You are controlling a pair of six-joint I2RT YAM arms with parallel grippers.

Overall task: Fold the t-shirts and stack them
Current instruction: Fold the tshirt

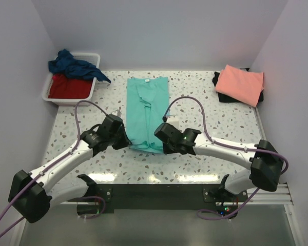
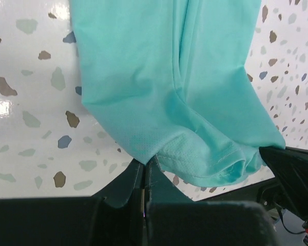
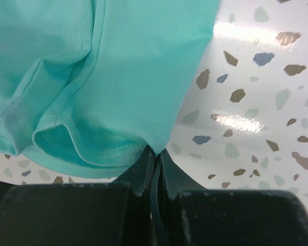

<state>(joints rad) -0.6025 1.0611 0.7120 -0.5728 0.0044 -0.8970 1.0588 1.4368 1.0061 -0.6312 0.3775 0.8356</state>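
Your far left: white plastic tub [image 1: 47, 93] holds a red cloth t-shirt [image 1: 69, 87] and a navy blue cloth t-shirt [image 1: 74, 65] | your left hand [image 1: 126, 143] clamped on the near-left corner of the turquoise-teal cloth t-shirt [image 1: 146, 110] — a folded strip, middle of the counter [image 1: 195, 97] | your right hand [image 1: 162, 146] clamped on its near-right corner | far right: folded salmon-pink cloth t-shirt [image 1: 240, 83] atop a black t-shirt [image 1: 219, 82]

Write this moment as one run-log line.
left gripper: shut on turquoise-teal cloth t-shirt, near corner | right gripper: shut on other near corner | shirt: folded into narrow strip
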